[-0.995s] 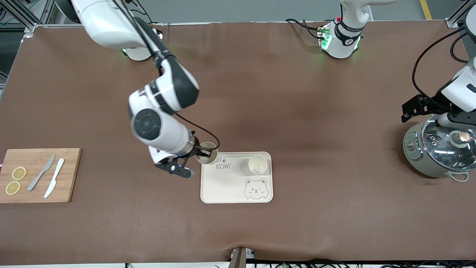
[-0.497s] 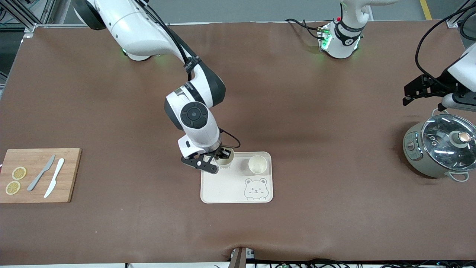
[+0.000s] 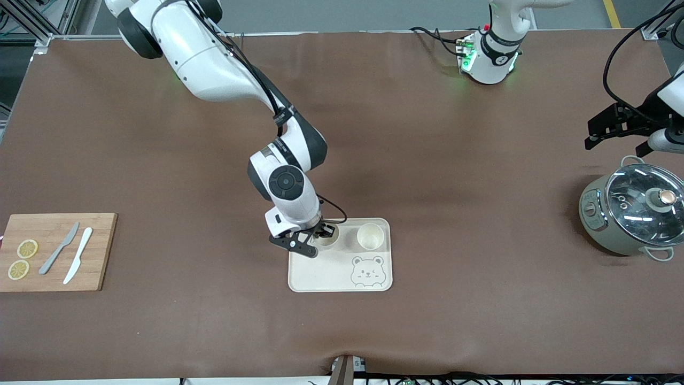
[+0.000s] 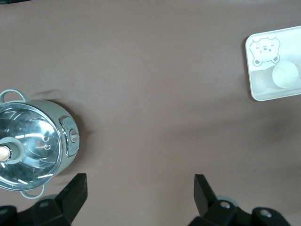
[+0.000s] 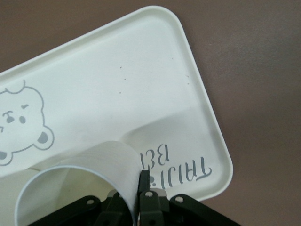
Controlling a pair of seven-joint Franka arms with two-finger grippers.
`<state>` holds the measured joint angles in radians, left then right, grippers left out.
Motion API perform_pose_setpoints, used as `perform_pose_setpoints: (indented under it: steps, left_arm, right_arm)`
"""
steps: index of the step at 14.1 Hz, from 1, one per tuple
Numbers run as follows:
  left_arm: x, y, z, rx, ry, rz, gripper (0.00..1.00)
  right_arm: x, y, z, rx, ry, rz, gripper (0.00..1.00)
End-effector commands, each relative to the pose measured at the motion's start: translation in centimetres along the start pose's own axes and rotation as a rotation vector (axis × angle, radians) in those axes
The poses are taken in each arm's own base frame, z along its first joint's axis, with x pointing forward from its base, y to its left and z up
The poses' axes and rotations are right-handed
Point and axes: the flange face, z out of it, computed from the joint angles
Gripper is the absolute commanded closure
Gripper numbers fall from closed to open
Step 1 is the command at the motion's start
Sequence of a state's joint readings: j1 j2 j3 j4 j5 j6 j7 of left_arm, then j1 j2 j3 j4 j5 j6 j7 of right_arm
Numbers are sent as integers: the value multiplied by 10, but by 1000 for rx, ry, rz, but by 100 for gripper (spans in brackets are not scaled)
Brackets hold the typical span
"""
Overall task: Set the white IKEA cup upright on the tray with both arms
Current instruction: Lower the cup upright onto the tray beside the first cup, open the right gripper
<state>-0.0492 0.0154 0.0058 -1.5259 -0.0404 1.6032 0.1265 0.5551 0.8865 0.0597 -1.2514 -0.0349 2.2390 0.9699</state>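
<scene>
A cup point(image 3: 327, 237) is held by its rim in the shut right pincer point(image 3: 322, 232) over the tray point(image 3: 320, 272), beside a second cup point(image 3: 370, 236).
Lowering and release come next; the left pincer point(image 4: 138, 188) waits wide open above the worktop point(image 3: 427, 160) near the pot point(image 3: 633, 214).

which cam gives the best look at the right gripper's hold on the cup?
Right wrist view: the right gripper pinches the held cup's wall over the tray. Front view shows gripper and cup small from above. Left wrist view shows neither.
</scene>
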Motion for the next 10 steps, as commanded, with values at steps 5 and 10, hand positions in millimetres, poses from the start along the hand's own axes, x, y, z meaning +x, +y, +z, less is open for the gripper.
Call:
perform_pose_setpoints:
  steps: [5, 10]
  left_arm:
    - [6, 2, 5, -23, -13, 1, 0]
    - [8, 9, 7, -11, -15, 9, 0]
  right_arm:
    - [19, 18, 17, -8, 18, 0, 100]
    - [21, 21, 22, -14, 17, 1, 100]
